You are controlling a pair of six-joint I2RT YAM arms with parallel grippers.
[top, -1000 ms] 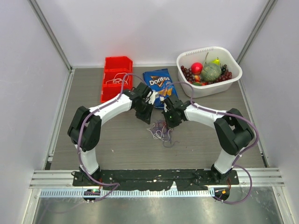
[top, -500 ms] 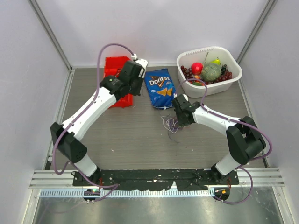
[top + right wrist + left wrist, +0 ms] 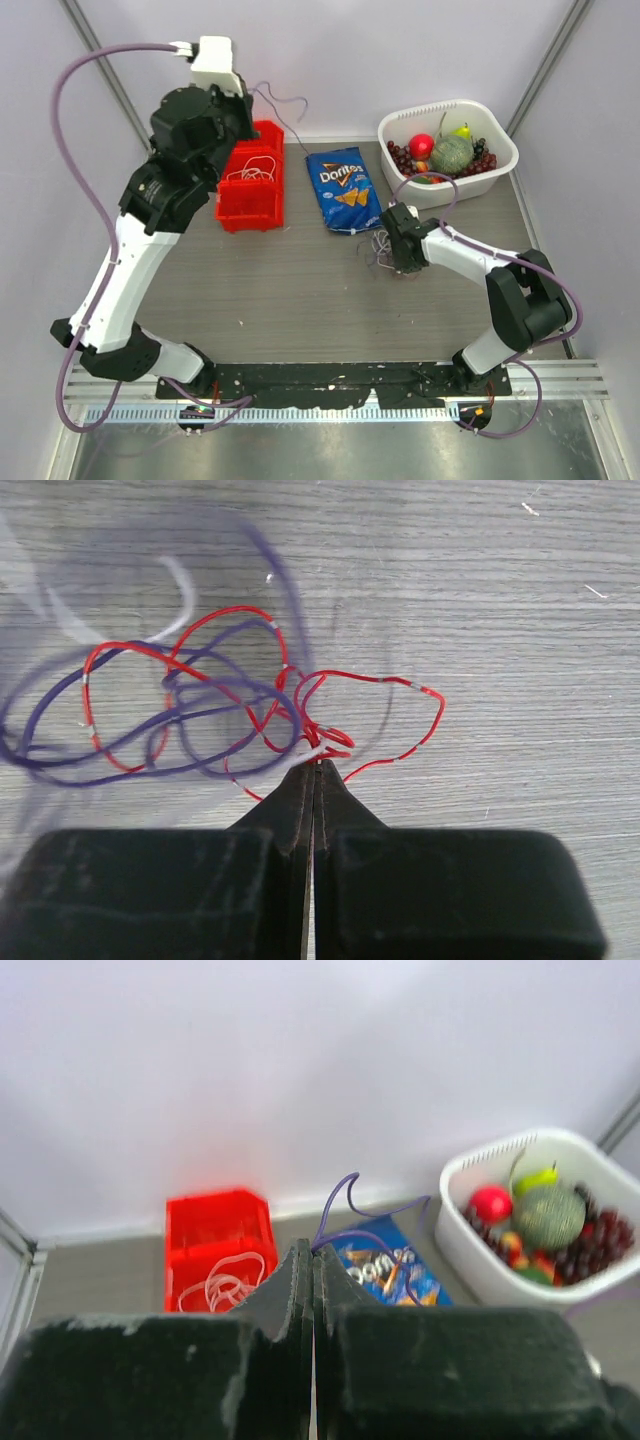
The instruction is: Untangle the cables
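Observation:
My left gripper (image 3: 243,100) is raised high above the red bin, shut on a single purple cable (image 3: 285,100) that trails from its tips to the right. In the left wrist view the purple cable (image 3: 352,1203) loops out from the closed gripper (image 3: 312,1251). My right gripper (image 3: 386,245) is low on the table, shut on the tangle of cables (image 3: 375,250). In the right wrist view the gripper (image 3: 318,762) pinches red and white strands of the tangle (image 3: 200,710), whose purple and red loops spread to the left on the table.
A red bin (image 3: 262,208) at the back left holds a coiled white cable (image 3: 250,172). A blue Doritos bag (image 3: 342,188) lies just behind the tangle. A white basket (image 3: 500,135) of fruit stands at the back right. Walls enclose the table.
My left arm has swung from the tangle up and back to the left, carrying the purple cable away with it. My right gripper has dragged the remaining tangle right and slightly back.

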